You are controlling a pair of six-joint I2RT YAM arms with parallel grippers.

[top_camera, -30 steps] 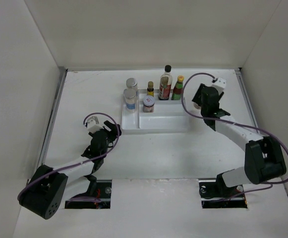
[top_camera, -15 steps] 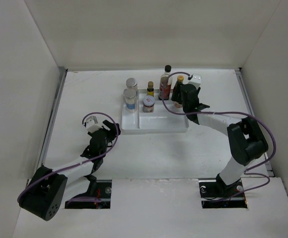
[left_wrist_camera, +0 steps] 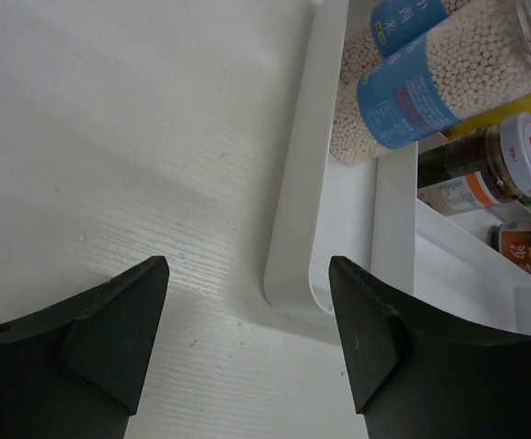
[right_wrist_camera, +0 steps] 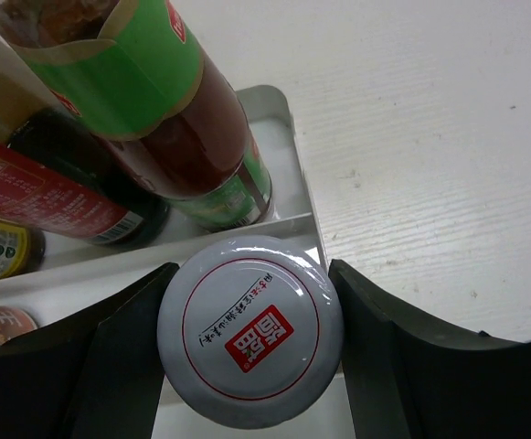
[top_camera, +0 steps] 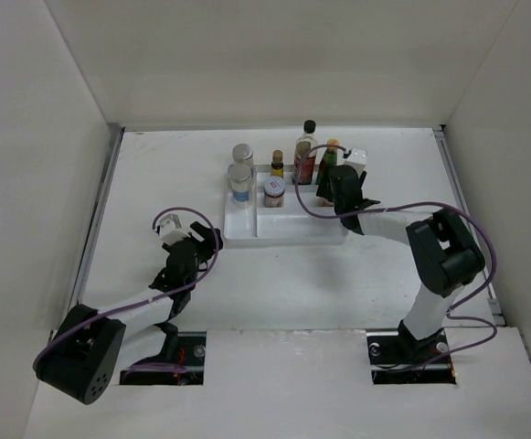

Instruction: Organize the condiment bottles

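We find the right pincer (right_wrist_camera: 251, 293) clamped on a white-lidded jar (right_wrist_camera: 249, 329): both fingers (right_wrist_camera: 119, 366) press against its sides, and the lid with its red mark fills the gap between them. This jar sits over the right end of the white divided tray (top_camera: 292, 227), by the right-hand rim. We cannot tell whether it rests on the tray floor or hangs above it. Just behind it stands the red sauce bottle (right_wrist_camera: 183, 119) with the green label. To that bottle's left is the tall black-capped bottle (top_camera: 306, 151), and the tiny yellow bottle (top_camera: 277, 163) stands further left. All three are upright in the tray's rear row.

A red-labelled jar (top_camera: 274, 191) stands near the tray's middle, well apart from either pincer. The two grey-lidded, blue-labelled jars (top_camera: 240, 169) stand one behind the other at the tray's left end.

The left pincer (left_wrist_camera: 247, 338) hangs low over the worktop (top_camera: 274, 283) at the tray's near left corner, with its jaws apart and nothing between them. In the left wrist view one finger lies over bare worktop and the other over the tray's corner. The blue-labelled jars lie beyond the fingertips and are not touched.
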